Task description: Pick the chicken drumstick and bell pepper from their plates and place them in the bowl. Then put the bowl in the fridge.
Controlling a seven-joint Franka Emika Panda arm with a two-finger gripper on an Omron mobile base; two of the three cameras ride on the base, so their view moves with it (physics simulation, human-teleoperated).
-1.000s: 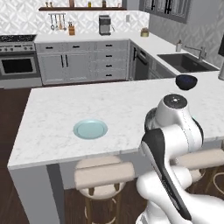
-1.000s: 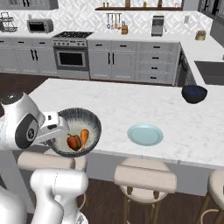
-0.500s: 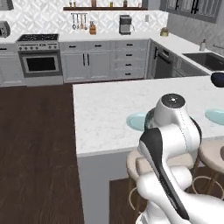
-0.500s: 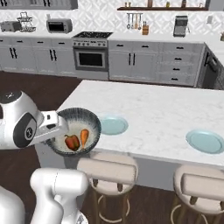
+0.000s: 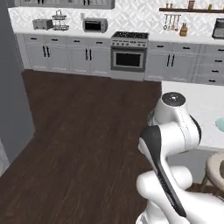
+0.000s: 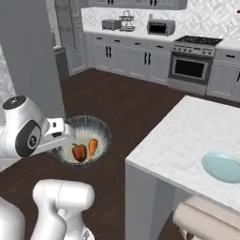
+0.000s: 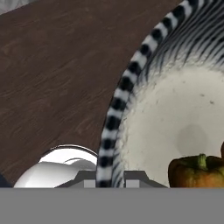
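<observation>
Base has swung from island (image 6: pixel 187 136) toward fridge (image 6: pixel 30 56), bowl (image 6: pixel 84 140) held.

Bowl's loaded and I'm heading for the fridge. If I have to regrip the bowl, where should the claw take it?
Take the bowl by its thin rim, one finger inside and one outside, from the arm's side, as the claw pinches it now. The bell pepper and chicken drumstick lie on the bowl's floor, off that wall, so the inner finger should have room.
</observation>
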